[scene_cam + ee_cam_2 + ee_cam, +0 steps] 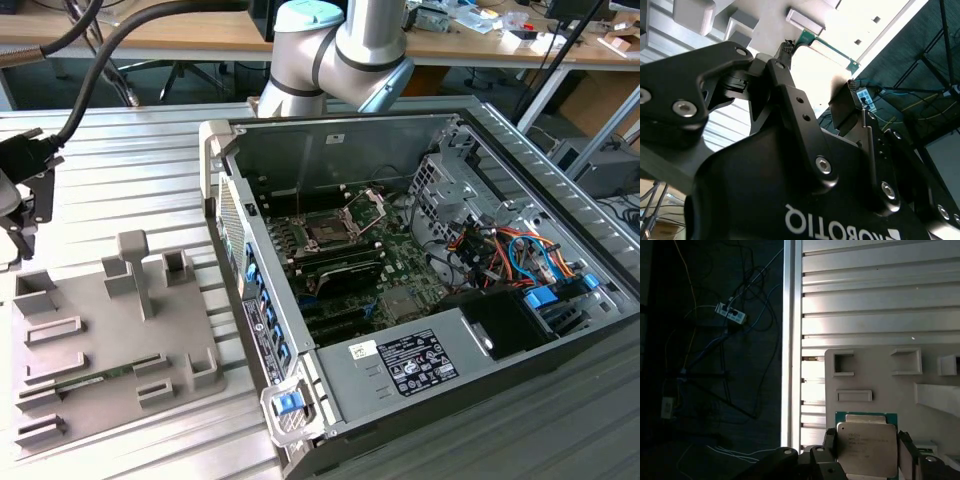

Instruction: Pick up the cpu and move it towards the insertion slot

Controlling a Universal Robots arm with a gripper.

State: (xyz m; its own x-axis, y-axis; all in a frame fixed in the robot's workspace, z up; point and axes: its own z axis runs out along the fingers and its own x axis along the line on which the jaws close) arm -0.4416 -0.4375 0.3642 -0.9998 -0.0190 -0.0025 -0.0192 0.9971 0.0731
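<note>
Gripping flat silvery square cpu [866,449] with green rim: jaws of black gripper [867,442] clenched on two opposite edges. Chip looks lifted off grey moulded fixture tray [875,380], over ribbed metal table [150,150] at exterior view's left. Square dark insertion slot [332,230] with silver frame sits inside open computer case [320,150], well apart toward exterior view's right, so it's a fair sideways trip.

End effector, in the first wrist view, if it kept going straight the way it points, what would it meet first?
The cpu, which sits right in line with the end effector. Behind it lies the grey fixture plate; how far apart they are is unclear.
</note>
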